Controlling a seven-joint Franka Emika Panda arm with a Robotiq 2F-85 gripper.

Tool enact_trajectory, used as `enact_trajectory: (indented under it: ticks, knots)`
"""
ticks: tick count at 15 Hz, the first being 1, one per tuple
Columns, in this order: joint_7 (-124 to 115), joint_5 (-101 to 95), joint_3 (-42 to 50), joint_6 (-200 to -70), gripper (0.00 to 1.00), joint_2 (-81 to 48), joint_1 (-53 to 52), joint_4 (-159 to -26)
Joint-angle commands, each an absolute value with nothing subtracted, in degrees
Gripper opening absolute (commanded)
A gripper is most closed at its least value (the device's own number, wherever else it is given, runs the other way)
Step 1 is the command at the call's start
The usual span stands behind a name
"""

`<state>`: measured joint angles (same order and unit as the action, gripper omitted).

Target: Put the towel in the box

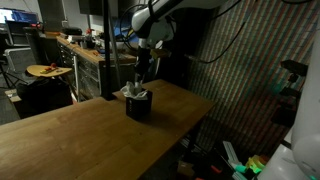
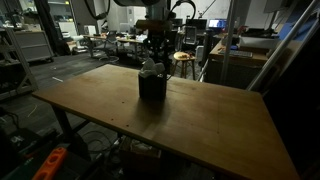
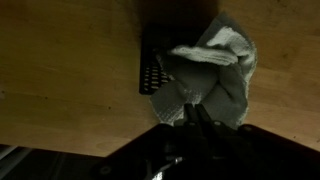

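Note:
A small black box stands on the wooden table, near its far edge in both exterior views. A white towel lies bunched over the box's top and hangs down one side; it shows as a pale patch in both exterior views. In the wrist view the box's perforated black wall shows beside the towel. My gripper is directly above the box, its fingers slightly apart and just above the towel's near part.
The table's edges drop off close behind the box and along the right side. A round wooden stool and cluttered workbenches stand beyond the table. Items lie on the floor.

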<state>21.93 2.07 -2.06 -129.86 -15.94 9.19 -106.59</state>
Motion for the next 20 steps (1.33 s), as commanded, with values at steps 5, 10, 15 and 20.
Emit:
enact_trajectory:
  ticks: [5,10,15,20]
  knots:
    - [20.8,4.6,-2.0,-131.3,0.78,-13.9,6.9,-108.3]
    - [20.6,6.0,-2.6,-132.4,1.00,-15.1,5.9,-107.0]
    - [20.1,6.0,-3.0,-133.5,1.00,-15.8,4.8,-106.9]
    - [20.0,5.3,-3.4,-134.0,1.00,-17.0,3.5,-106.6]
